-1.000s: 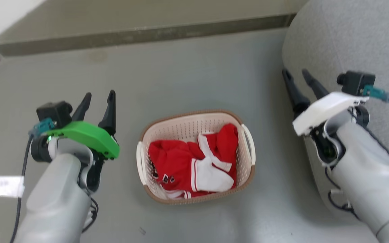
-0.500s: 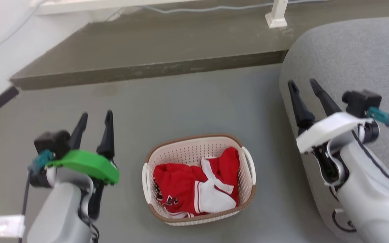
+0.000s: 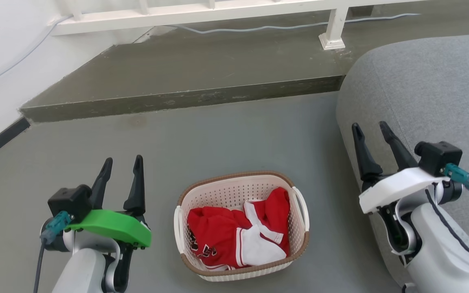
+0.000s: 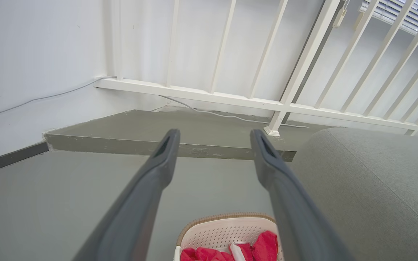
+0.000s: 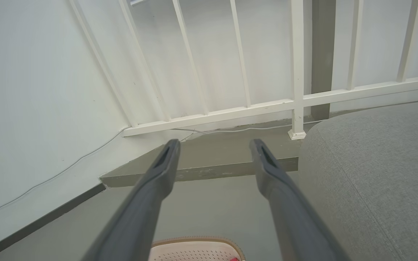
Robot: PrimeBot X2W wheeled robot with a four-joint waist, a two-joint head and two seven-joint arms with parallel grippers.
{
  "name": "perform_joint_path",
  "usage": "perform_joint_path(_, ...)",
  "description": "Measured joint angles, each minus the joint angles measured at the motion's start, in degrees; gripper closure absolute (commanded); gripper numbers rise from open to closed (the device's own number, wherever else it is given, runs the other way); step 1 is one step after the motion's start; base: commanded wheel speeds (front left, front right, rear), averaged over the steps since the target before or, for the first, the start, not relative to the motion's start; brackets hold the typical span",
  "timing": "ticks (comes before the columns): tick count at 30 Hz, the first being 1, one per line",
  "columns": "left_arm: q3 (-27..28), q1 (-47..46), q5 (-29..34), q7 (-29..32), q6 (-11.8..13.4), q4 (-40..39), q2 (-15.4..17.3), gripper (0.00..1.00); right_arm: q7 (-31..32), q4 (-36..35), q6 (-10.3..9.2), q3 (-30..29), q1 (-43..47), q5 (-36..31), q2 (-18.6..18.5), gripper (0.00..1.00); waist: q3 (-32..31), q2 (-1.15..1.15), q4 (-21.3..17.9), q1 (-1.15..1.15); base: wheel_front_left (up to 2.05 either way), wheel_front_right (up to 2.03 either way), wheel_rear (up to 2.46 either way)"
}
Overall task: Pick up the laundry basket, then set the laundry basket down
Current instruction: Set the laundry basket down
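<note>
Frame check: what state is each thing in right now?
Basket: upright on the floor, not gripped.
Clothes: crumpled inside the basket.
Left end effector: open, empty, clear of the basket.
Right end effector: open, empty, clear of the basket.

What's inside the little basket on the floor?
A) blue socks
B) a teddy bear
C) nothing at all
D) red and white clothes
D: crumpled red and white clothes lie inside the basket.
</note>
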Motion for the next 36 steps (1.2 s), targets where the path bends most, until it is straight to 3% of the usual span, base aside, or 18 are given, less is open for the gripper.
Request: perform_joint_path(36, 2.8, 6.4, 5.2, 0.0, -1.1, -6.0, -1.7, 0.00, 0.0, -6.0, 0.20, -4.7, 7.5, -6.0, 2.6, 0.00, 0.6, 0.00, 0.1, 0.00, 0.00, 0.00, 0.00)
